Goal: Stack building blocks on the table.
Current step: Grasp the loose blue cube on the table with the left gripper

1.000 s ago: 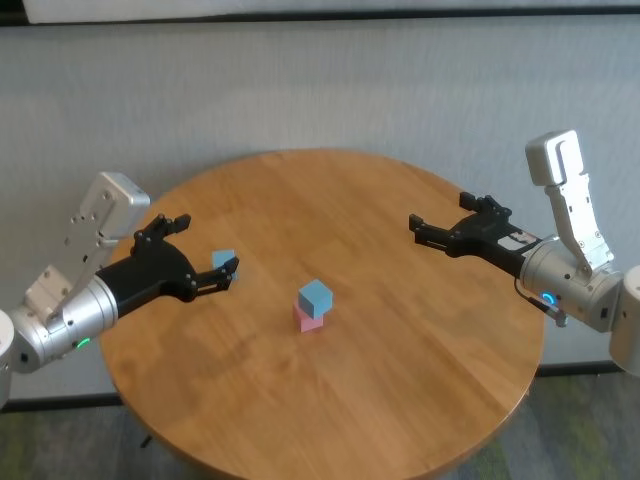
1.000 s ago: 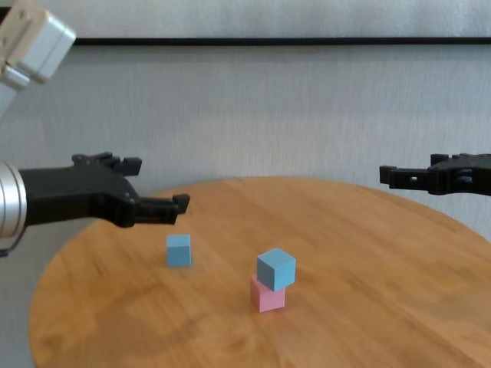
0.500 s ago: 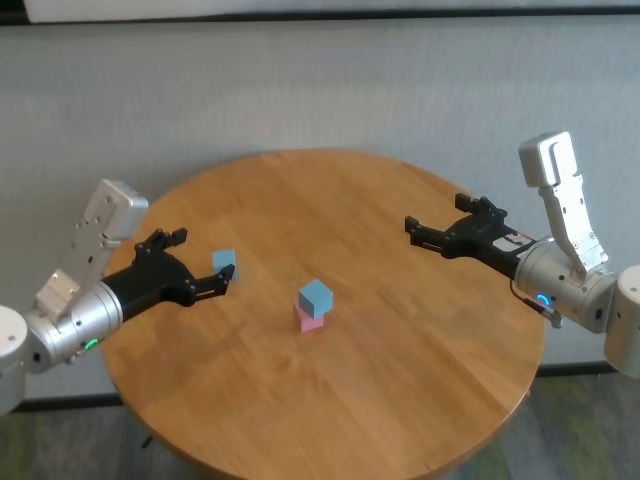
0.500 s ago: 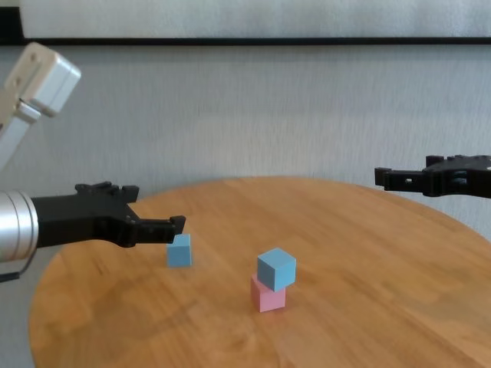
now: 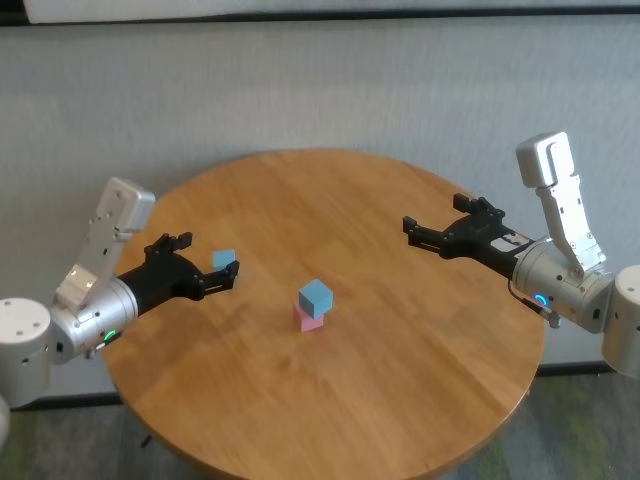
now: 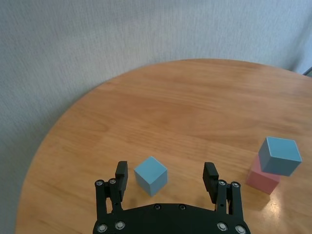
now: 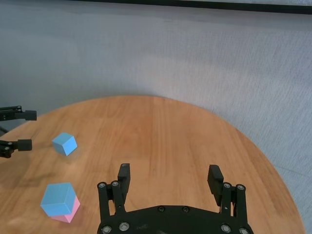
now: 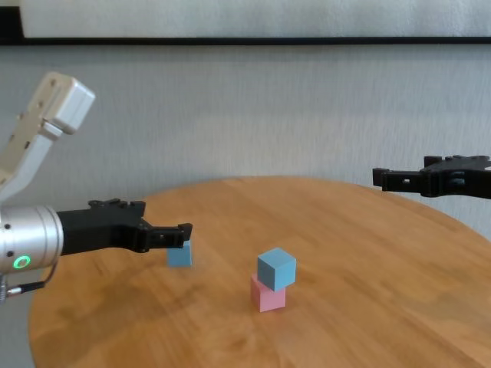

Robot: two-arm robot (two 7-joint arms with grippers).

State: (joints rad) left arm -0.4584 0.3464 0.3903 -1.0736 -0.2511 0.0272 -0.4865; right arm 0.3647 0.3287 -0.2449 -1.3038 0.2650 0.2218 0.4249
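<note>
The left pincer [image 6: 166, 181] is hovering wide open just in front of the loose blue block [image 6: 150, 175], which is sitting on the table [image 5: 400, 360] between the two fingers [image 6: 121, 176] but not touched by them. Near the table's middle, the second blue block [image 5: 315, 297] is lying on the pink block [image 5: 308, 318], turned a little against it. The right pincer [image 5: 432, 232] is waiting open above the right part of the table, well apart from the blocks. I think the step in hand is grasping the loose block. The next move is probably calling for going a bit forward and lower, closing on it, then carrying it onto the small tower.
</note>
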